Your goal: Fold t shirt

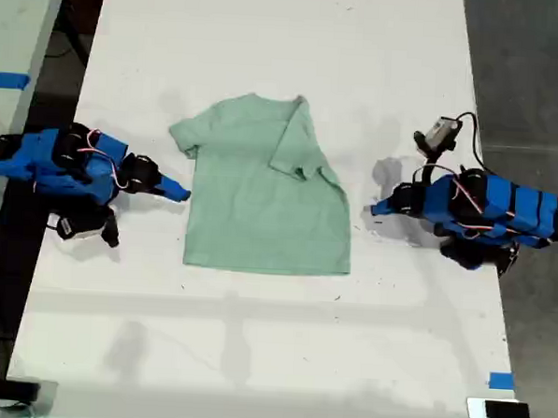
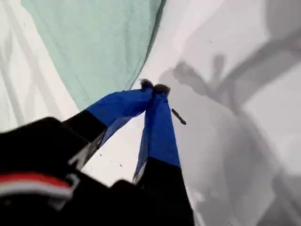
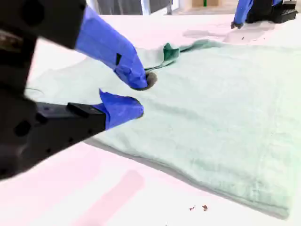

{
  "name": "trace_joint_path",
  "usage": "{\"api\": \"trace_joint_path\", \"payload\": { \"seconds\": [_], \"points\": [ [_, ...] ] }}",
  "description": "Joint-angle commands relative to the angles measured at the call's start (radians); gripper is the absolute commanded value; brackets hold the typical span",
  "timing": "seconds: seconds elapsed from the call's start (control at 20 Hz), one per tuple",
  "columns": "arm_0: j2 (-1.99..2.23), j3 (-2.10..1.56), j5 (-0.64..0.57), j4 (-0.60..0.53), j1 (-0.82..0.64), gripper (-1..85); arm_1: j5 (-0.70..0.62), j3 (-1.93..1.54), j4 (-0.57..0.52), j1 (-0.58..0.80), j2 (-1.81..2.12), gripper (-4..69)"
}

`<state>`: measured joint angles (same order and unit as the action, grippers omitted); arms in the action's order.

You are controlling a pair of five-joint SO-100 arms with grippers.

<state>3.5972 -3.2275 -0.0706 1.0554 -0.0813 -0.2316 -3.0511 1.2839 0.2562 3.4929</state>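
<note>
Broadly, the white worktop (image 1: pixel 269 40) fills most of the exterior view, running from the far edge to the near edge. The t shirt (image 1: pixel 260 208) lies flat on it around the middle, collar toward the far side and hem toward the near side. The sleeve (image 1: pixel 296 144) on the exterior view's right is folded inward over the chest, while the other sleeve (image 1: pixel 184 137) still lies spread out on the exterior view's left.

One blue arm (image 1: pixel 485 212) lies low on the worktop at the exterior view's right, and a second blue arm (image 1: pixel 66 165) lies at the exterior view's left, both pointing in toward the t shirt.

At the exterior view's right, the first tool (image 1: pixel 380 210) sits near the t shirt's side edge but apart from it. Its wrist view shows the first tool (image 2: pixel 153 88) with its tips pressed together and nothing between them, over bare worktop with the cloth (image 2: pixel 94 47) beyond.

At the exterior view's left, the second tool (image 1: pixel 179 193) sits just beside the other side edge. In its wrist view the second tool (image 3: pixel 138 96) is spread a little, its tips over the border of the t shirt (image 3: pixel 211 127), gripping nothing.

A small piece of blue tape (image 1: pixel 501 380) is stuck on the worktop near its near corner on the exterior view's right.
</note>
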Motion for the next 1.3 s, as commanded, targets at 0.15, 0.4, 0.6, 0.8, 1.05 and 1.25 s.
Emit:
{"api": "trace_joint_path", "payload": {
  "seconds": [0.15,0.4,0.6,0.8,1.05,1.25],
  "points": [
    [0.011,-0.006,-0.025,-0.133,-0.121,0.0,0.012,-0.034,0.037,0.000,0.012,-1.1],
    [0.011,0.008,-0.009,-0.118,-0.129,0.0,0.012,-0.034,0.035,0.000,0.012,-1.1],
    [-0.104,0.272,-0.080,-0.106,-0.232,0.0,0.008,-0.034,0.035,0.008,0.012,-1.1],
    [-0.954,0.848,-0.331,0.046,-0.479,17.6,0.006,-0.034,0.035,0.008,0.012,-1.1],
    [-1.269,0.934,-0.655,0.014,-0.848,25.9,-0.002,-0.034,0.032,-0.002,0.012,-1.1],
    [-1.483,0.896,-0.703,-0.044,-1.035,25.6,-0.005,-0.032,0.029,-0.008,0.012,-1.1]
  ]
}}
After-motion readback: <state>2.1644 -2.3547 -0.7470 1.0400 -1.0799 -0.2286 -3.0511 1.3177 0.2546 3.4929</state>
